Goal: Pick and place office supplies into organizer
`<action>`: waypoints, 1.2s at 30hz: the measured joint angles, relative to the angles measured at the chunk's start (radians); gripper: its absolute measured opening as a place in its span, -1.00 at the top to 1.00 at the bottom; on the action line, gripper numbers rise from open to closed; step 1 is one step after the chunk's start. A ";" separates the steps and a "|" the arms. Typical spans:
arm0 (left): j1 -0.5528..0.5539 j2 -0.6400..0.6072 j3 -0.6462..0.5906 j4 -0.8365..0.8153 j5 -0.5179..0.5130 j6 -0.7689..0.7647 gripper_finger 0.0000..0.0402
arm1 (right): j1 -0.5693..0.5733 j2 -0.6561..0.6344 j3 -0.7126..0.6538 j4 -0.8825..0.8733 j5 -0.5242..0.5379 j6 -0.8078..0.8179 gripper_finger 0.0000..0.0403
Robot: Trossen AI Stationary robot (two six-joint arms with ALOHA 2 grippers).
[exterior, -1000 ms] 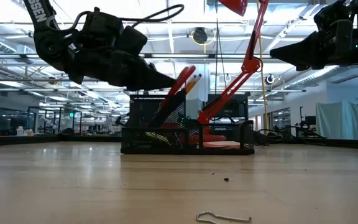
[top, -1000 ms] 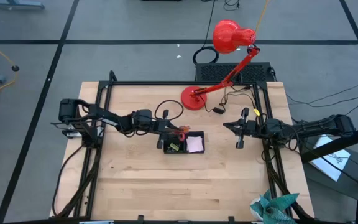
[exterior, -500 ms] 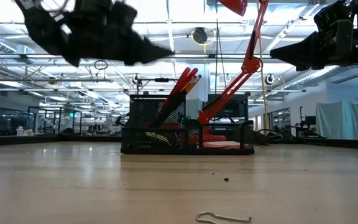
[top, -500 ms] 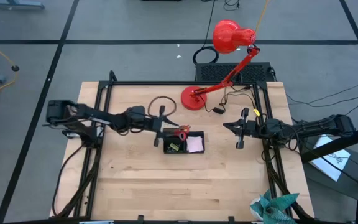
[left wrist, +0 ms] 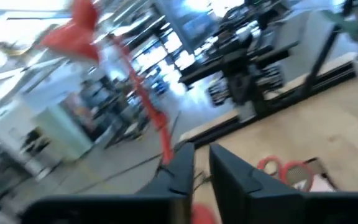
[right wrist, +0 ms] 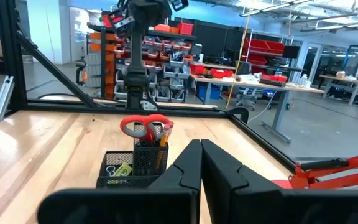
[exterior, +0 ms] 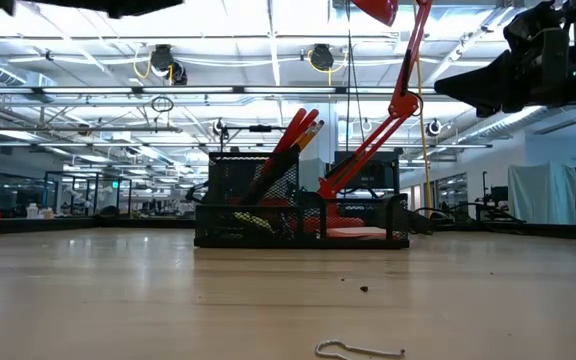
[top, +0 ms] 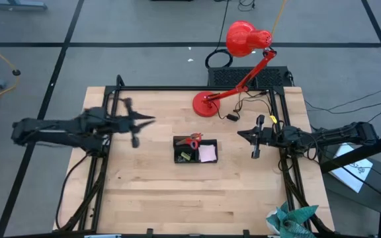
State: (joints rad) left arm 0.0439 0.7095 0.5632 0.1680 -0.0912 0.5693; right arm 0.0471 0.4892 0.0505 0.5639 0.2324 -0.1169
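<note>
The black mesh organizer (top: 194,150) stands at mid-table. In it, red-handled scissors (right wrist: 145,127) and orange pencils (right wrist: 165,133) stand upright in a tall cup. A pale pink pad (top: 208,153) and a yellow-green bit (right wrist: 122,169) lie in its low trays. My left gripper (top: 149,120) hovers high over the table's left part, well left of the organizer; its fingers (left wrist: 185,167) show a narrow gap with nothing in it. My right gripper (top: 240,134) hangs shut and empty to the organizer's right.
A red desk lamp (top: 233,66) stands at the far edge behind the organizer, its cable and a black box (top: 247,78) beside it. A small bent wire clip (exterior: 358,350) lies on the wood near the front edge. Black frame rails (top: 108,119) run along both table sides.
My left gripper has drawn back from the organizer toward the table's left edge and risen steeply, leaving the low view almost entirely. The scissors and pencils stay upright in the organizer.
</note>
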 joint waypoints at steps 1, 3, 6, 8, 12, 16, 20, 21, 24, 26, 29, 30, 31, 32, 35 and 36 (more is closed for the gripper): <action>0.004 -0.050 0.000 -0.051 -0.024 -0.012 0.78 | 0.000 0.000 0.000 0.002 0.000 0.000 0.99; 0.021 -0.135 -0.003 -0.141 -0.041 -0.041 0.92 | -0.003 0.000 0.000 0.008 -0.001 -0.003 0.99; 0.057 -0.230 -0.041 -0.192 -0.040 -0.077 0.96 | -0.026 0.000 0.000 -0.019 -0.019 -0.019 1.00; 0.076 -0.284 -0.087 -0.191 -0.040 -0.084 0.96 | -0.055 0.001 0.000 -0.030 -0.031 -0.008 1.00; 0.106 -0.393 -0.208 -0.124 -0.004 -0.106 0.98 | -0.104 -0.002 0.000 -0.028 -0.090 0.012 1.00; 0.109 -0.509 -0.320 -0.002 0.000 -0.127 0.99 | -0.119 -0.017 0.000 -0.016 -0.130 0.038 1.00; 0.109 -0.610 -0.375 0.002 -0.055 -0.123 0.99 | -0.119 -0.038 0.000 -0.030 -0.128 0.042 1.00; 0.109 -0.634 -0.375 -0.005 -0.070 -0.119 0.99 | -0.119 -0.046 0.000 -0.031 -0.128 0.045 1.00; 0.107 -0.702 -0.363 -0.036 -0.078 -0.137 0.99 | -0.117 -0.074 0.001 -0.047 -0.129 0.058 1.00; 0.100 -0.705 -0.362 -0.057 -0.070 -0.174 0.99 | -0.115 -0.092 0.004 -0.084 -0.129 0.079 1.00; 0.087 -0.667 -0.365 -0.107 -0.065 -0.236 0.99 | -0.115 -0.109 0.006 -0.138 -0.129 0.116 1.00; 0.082 -0.644 -0.369 -0.122 -0.056 -0.252 1.00 | -0.115 -0.112 0.006 -0.143 -0.129 0.130 1.00; 0.073 -0.629 -0.379 -0.140 -0.037 -0.264 1.00 | -0.114 -0.113 0.006 -0.142 -0.131 0.144 1.00; 0.063 -0.614 -0.388 -0.151 -0.012 -0.265 1.00 | -0.109 -0.113 0.007 -0.141 -0.131 0.155 1.00; 0.030 -0.595 -0.403 -0.135 0.026 -0.239 1.00 | -0.089 -0.119 0.007 -0.135 -0.134 0.161 1.00; 0.020 -0.597 -0.407 -0.135 0.023 -0.237 1.00 | -0.080 -0.122 0.007 -0.135 -0.135 0.160 1.00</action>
State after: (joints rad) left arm 0.0643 0.1128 0.1561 0.0325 -0.0677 0.3319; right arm -0.0327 0.3675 0.0574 0.4286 0.0975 0.0427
